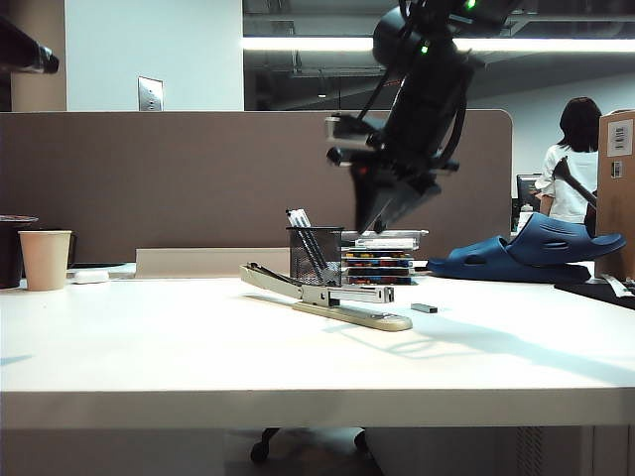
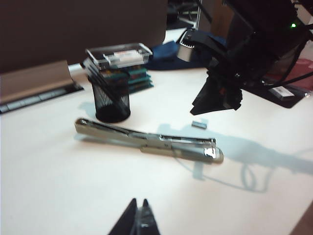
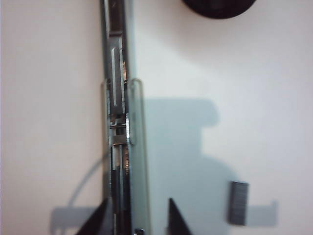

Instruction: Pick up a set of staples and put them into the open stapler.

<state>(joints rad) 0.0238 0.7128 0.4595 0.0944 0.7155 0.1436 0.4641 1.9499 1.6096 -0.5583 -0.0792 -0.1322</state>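
The stapler (image 1: 337, 297) lies open on the white table, its beige upper arm folded back and its metal channel (image 3: 119, 127) facing up. My right gripper (image 1: 382, 220) hangs well above its front half. In the right wrist view its fingers (image 3: 138, 218) stand open on either side of the channel with nothing between them. A short grey strip of staples (image 3: 238, 202) lies on the table beside the stapler's front end (image 2: 199, 124). Whether a set of staples lies in the channel I cannot tell. My left gripper (image 2: 138, 204) is shut and empty, high above the table off to the left of the stapler (image 2: 146, 139).
A black mesh pen cup (image 1: 315, 253) stands just behind the stapler, with a stack of flat boxes (image 1: 382, 256) beside it. At the back right lies a blue slipper (image 1: 536, 253); a paper cup (image 1: 46, 258) stands at the far left. A partition closes off the table's far side.
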